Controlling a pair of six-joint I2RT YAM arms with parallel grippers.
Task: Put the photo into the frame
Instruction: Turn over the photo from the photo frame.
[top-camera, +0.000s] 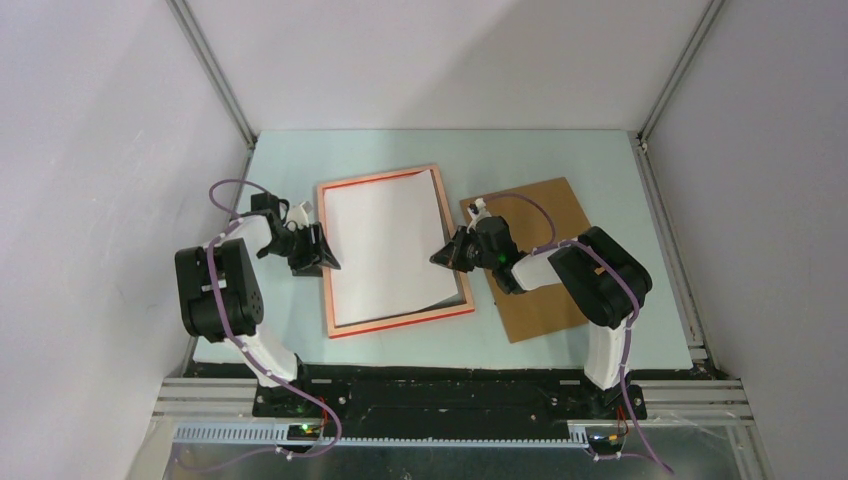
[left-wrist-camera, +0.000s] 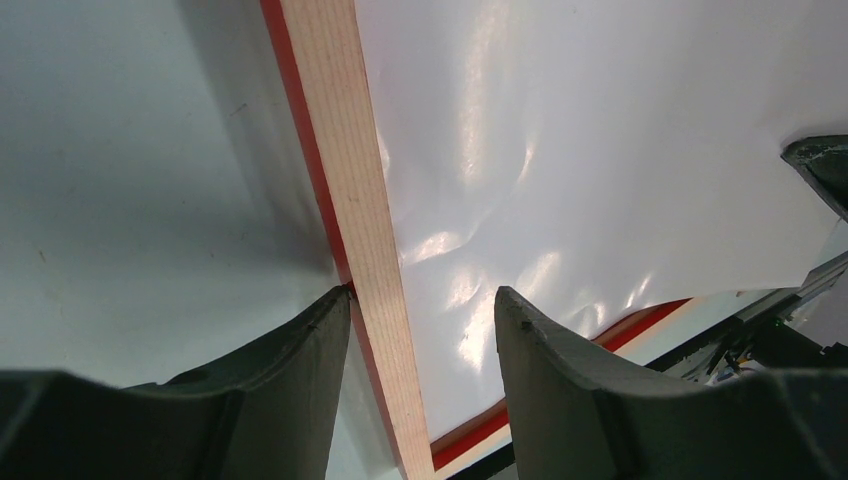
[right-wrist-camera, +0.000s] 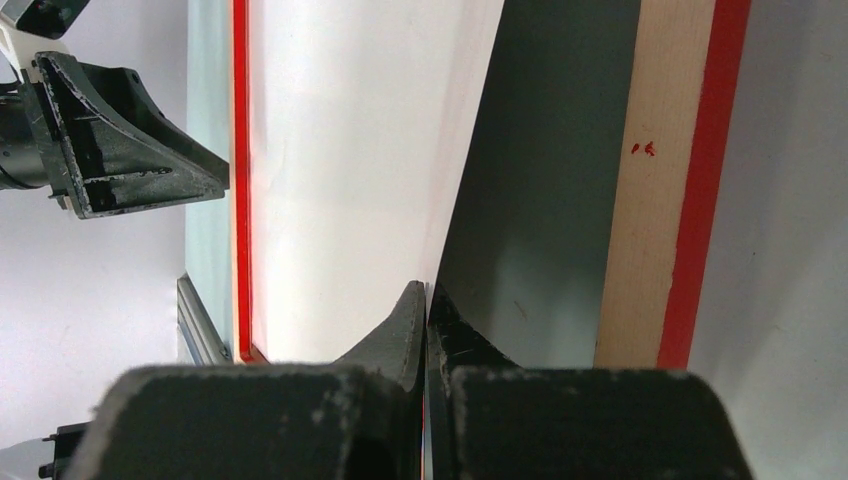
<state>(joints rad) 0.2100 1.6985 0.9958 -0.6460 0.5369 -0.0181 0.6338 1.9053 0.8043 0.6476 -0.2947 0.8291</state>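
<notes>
The frame (top-camera: 400, 324) lies back-up on the table, pale wood rails with red edges. The photo (top-camera: 385, 245) lies over it, white back up, its picture side hidden. My left gripper (top-camera: 325, 255) is open and straddles the frame's left rail (left-wrist-camera: 350, 180), one finger outside it and one over the photo (left-wrist-camera: 600, 150). My right gripper (top-camera: 443, 257) is shut on the photo's right edge (right-wrist-camera: 350, 150) and holds that edge slightly raised above the pane, inside the frame's right rail (right-wrist-camera: 650, 200). In the right wrist view the gripper (right-wrist-camera: 427, 290) shows no gap between its fingers.
A plain brown backing board (top-camera: 548, 205) lies on the table right of the frame, partly under my right arm. The left gripper shows in the right wrist view (right-wrist-camera: 120, 150). White walls enclose the table on three sides.
</notes>
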